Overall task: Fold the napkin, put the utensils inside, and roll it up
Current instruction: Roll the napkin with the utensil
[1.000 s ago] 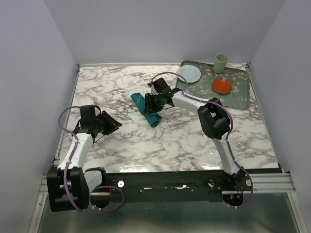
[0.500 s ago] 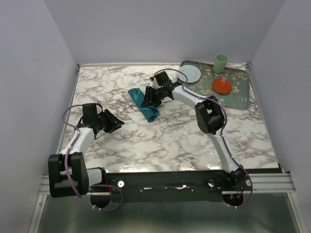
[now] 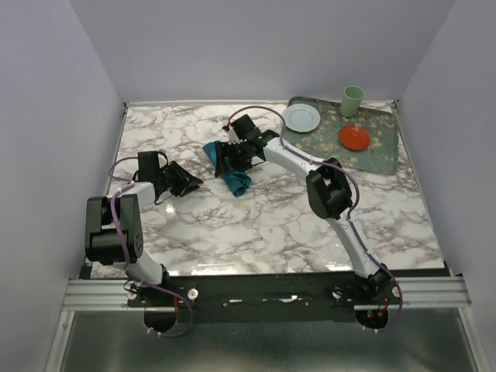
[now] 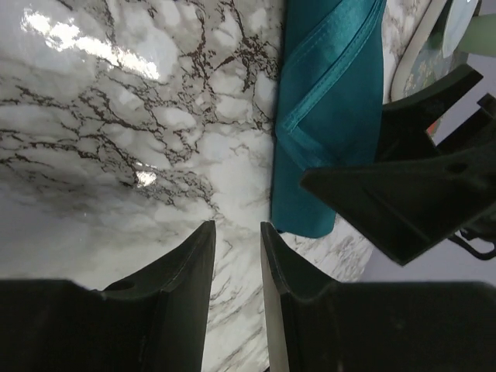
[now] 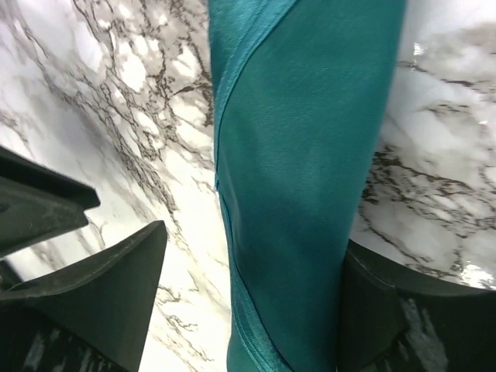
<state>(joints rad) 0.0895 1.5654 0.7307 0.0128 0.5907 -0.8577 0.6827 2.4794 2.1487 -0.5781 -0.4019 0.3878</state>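
**Two arms, one teal bundle on the marble**

Ok so here's the state of things. The napkin [image 3: 236, 180] is done up into a long narrow bundle. It lies slantwise in the back half of the table [image 3: 271, 225], roughly halfway between the left and right edges. One end points toward the back left and the other toward the front.

The right gripper [image 5: 256, 248] reaches over from the right and sits astride the bundle near its back end, one finger on each side. The jaws are spread wide. In the wrist view bare marble shows between the left-hand finger and the cloth, and the other finger sits right at the cloth's edge. So it's straddling the napkin, not squeezing it.

The left gripper [image 4: 236, 232] is low over the marble near the left edge, pointing across toward the front end of the napkin. It's near it but not touching. Its jaws are only a narrow slit apart, with nothing in the gap but tabletop.

Over in the back right corner there's a patterned tray [image 3: 380, 155]. On it are a white plate [image 3: 301, 118] at its left end, a red plate [image 3: 354, 137] about in the middle and a pale green cup [image 3: 353, 101] at its back edge. All of that is well apart from the napkin.
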